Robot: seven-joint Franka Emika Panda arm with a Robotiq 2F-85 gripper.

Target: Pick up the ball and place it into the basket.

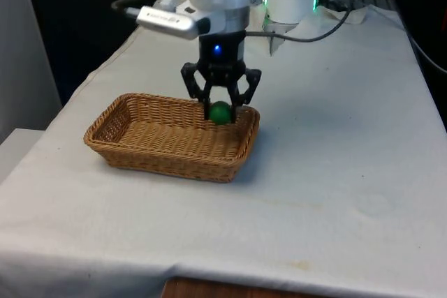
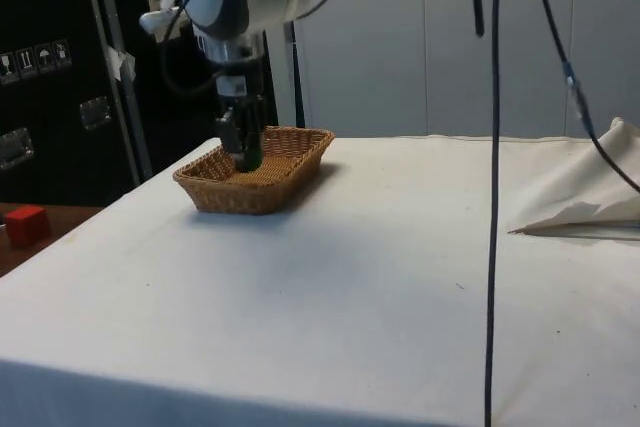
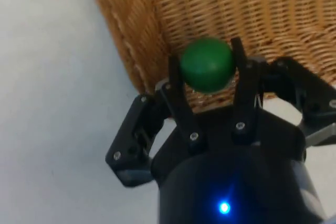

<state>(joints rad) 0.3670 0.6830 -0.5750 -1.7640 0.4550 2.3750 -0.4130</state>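
I have the gripper (image 1: 221,111) clamped on the green ball (image 1: 221,112), hanging just inside the wicker basket (image 1: 150,137) at the corner nearest the robot, and I reckon releasing this close to the rim could let it bounce or roll out onto the table (image 1: 335,172).

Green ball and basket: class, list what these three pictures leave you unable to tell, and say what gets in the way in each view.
- Front view: whether the green ball touches the basket floor; the near rim hides it.
- Side view: the ball's exact height over the basket floor, which is partly behind the gripper and the basket wall.
- Wrist view: the basket's far end, cut off by the picture's edge.
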